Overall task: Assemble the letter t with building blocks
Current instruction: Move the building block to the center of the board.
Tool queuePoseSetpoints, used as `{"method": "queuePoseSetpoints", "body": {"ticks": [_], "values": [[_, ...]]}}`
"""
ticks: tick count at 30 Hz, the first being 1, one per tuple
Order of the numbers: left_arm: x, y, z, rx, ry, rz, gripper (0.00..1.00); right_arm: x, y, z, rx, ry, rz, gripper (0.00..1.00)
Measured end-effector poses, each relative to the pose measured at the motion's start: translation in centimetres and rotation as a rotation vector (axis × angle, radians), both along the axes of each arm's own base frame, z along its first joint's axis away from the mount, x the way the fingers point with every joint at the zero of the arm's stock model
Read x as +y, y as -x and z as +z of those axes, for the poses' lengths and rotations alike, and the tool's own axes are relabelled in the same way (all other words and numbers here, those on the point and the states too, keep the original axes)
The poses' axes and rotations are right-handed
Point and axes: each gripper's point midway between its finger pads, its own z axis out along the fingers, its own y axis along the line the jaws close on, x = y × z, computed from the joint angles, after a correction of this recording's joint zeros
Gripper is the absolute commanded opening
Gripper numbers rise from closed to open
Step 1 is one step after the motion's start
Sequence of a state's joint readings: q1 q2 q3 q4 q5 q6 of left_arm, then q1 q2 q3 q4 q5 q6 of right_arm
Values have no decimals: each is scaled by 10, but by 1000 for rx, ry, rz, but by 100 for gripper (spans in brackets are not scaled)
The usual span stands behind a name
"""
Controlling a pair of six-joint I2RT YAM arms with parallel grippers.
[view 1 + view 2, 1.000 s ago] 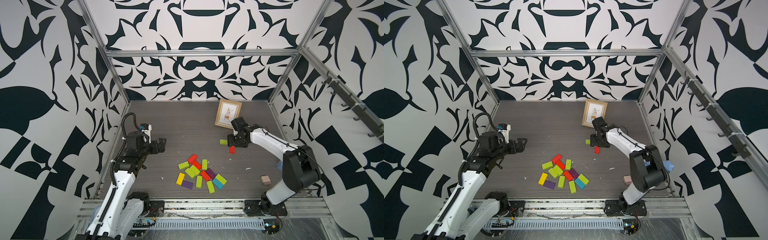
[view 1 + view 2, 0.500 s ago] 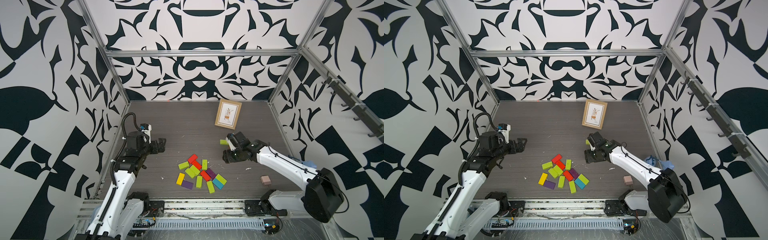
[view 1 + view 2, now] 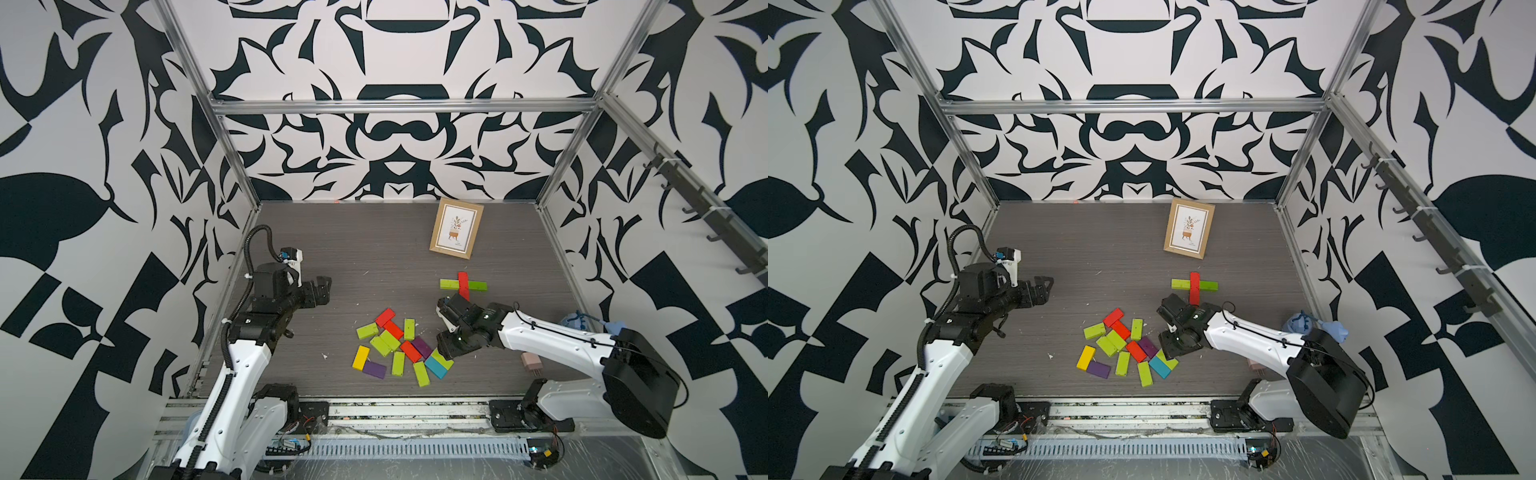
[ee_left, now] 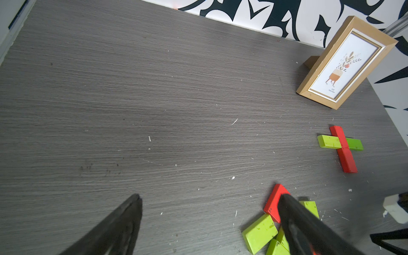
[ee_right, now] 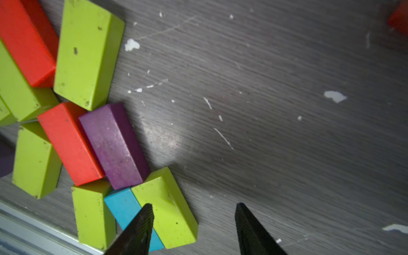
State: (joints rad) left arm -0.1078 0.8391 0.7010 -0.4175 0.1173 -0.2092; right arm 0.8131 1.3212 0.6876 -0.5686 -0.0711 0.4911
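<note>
Hovers over green block (image 5: 164, 205) with right claw (image 5: 193, 204) spread, left claw (image 4: 210, 195) spread too; risks snagging the touching blue block (image 5: 120, 206).

lime green, red, purple, yellow and teal among the blocks (image 3: 380, 345); red between green in the cross (image 3: 463, 282). dark grey woodgrain with white flecks on the table (image 3: 353, 249). bold black swirls on white across the walls (image 3: 395, 137). tan frame (image 3: 456, 227), white print, orange pot. pale pink adapter (image 3: 531, 361). white and black arms (image 3: 552, 336).
</note>
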Motion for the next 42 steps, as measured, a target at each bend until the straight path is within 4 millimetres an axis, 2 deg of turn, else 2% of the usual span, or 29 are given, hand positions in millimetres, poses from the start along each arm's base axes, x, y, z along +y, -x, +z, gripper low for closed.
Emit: {"method": "queuePoseSetpoints", "body": {"ticks": [8, 31, 42], "values": [[0, 0, 0, 1, -1, 2, 100, 1, 8, -10, 9, -10, 16, 56], [0, 1, -2, 10, -2, 2, 100, 14, 16, -11, -12, -68, 53, 52], [0, 1, -2, 10, -2, 2, 100, 11, 15, -11, -18, -45, 31, 45]]}}
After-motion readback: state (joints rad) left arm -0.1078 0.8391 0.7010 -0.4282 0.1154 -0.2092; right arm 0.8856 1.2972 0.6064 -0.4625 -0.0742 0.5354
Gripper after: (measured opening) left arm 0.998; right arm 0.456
